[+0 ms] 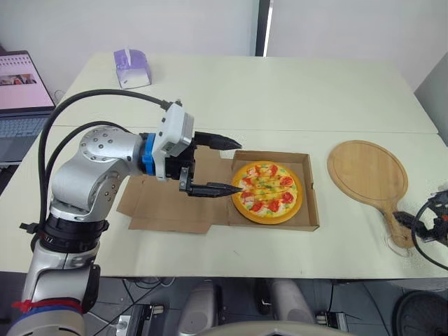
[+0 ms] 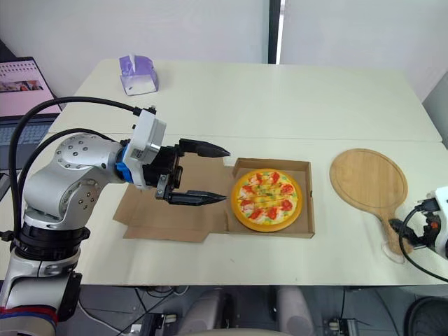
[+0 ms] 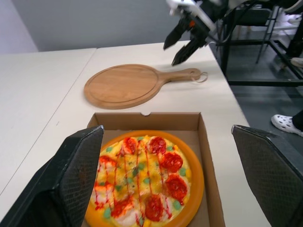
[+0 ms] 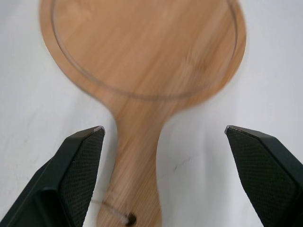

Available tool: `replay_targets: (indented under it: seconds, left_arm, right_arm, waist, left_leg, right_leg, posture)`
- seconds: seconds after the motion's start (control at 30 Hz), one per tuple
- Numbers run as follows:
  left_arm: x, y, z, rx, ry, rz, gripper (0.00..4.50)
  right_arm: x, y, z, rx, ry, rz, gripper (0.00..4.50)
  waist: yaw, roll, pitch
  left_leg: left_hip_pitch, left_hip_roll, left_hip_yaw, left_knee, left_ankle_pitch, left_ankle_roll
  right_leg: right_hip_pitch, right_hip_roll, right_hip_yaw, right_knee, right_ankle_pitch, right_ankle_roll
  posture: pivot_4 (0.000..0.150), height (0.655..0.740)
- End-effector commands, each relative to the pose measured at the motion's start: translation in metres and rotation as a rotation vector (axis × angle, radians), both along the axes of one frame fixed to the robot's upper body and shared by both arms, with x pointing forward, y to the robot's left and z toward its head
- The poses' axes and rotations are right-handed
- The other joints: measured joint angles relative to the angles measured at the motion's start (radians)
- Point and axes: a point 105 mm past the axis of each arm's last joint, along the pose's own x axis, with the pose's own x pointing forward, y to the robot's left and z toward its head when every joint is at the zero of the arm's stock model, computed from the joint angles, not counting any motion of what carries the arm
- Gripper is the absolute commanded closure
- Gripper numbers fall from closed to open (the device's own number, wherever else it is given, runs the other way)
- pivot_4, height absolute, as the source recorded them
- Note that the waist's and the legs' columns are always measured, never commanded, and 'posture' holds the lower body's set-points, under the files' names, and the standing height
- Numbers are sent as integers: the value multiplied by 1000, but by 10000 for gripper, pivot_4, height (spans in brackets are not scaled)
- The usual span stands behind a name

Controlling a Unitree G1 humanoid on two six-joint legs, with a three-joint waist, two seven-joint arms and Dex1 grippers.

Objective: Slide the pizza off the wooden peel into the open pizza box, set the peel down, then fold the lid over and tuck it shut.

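Pizza (image 1: 267, 190) sits in the box (image 1: 313, 199), peel (image 1: 367, 171) lies on the tabletop (image 1: 280, 98), lid (image 1: 168, 206) not folded yet, and left tool (image 1: 236, 166) and right tool (image 3: 171, 54) both gape wide, empty.

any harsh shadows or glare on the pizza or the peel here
Left eye view: soft, even light, no glare on the pizza, and the box throws just a thin shadow along its near edge. Right wrist view: the peel leaves only a faint shadow on the table. Left wrist view: a mild sheen on the peel's board.

wht tables (image 1: 280, 91), pale bg wall (image 1: 175, 24), laptop (image 1: 21, 98) far left, tissue box (image 1: 131, 68)
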Motion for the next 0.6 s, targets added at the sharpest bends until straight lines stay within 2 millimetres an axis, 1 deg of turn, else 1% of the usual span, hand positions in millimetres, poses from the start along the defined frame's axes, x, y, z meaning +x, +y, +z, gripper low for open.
replay_targets:
  seconds: [0.03, 0.1, 0.13, 0.2, 0.3, 0.4, 0.53, 0.6]
  left_arm:
    - [8, 18, 8, -19, -70, 125, 0]
    - [14, 32, 4, -34, -55, 212, 0]
    - [15, 42, 1, -46, -31, 271, 0]
    - [16, 60, -6, -79, 38, 379, 0]
    - [0, 86, -17, -188, 223, 518, 0]
    - [-15, 110, -32, -296, 422, 698, 0]
    - [-49, 138, -46, -526, 699, 793, 0]
    - [-68, 147, -60, -595, 795, 881, 0]
  right_arm:
    - [15, 25, 28, -89, -118, 210, 598]
    - [26, 41, 39, -125, -176, 309, 598]
    - [32, 56, 47, -128, -227, 391, 598]
    - [38, 81, 57, -124, -274, 528, 598]
    - [42, 124, 68, -78, -299, 749, 598]
    - [40, 160, 76, -21, -296, 939, 598]
    - [36, 197, 85, 45, -265, 1128, 598]
    - [32, 211, 89, 86, -236, 1193, 598]
  waist:
    - [0, 0, 0]
    - [-3, 0, 0]
    - [-3, 0, 0]
    - [-10, 0, 0]
    - [-15, -1, 1]
    - [-16, -2, 1]
    - [-11, -3, 2]
    - [-8, -3, 2]
  left_leg:
    - [0, 0, -1, 0, 0, 0]
    - [1, 0, 0, 0, 0, 0]
    - [2, 1, 0, 0, 0, 0]
    - [2, 1, 0, 0, 0, 0]
    - [5, 2, -1, -1, 0, 0]
    - [4, 2, -3, -1, 0, 0]
    - [3, 1, -6, -1, 0, 0]
    - [3, 1, -7, -1, 0, 0]
  right_leg:
    - [0, 0, 0, 0, 0, 0]
    - [1, 1, 0, 0, 0, 0]
    - [1, 1, 0, 0, 0, 0]
    - [1, 1, 0, 0, 0, 0]
    - [1, 0, -1, -1, 0, 0]
    - [1, -2, -2, -1, 3, -5]
    - [0, -3, -4, -1, 3, -5]
    - [1, -4, -5, -1, 3, -6]
  posture:
    - [1500, 7192]
    - [1500, 7192]
    - [1500, 7192]
    - [1500, 7192]
    - [1500, 7192]
    - [1500, 7192]
    - [1500, 7192]
    - [1500, 7192]
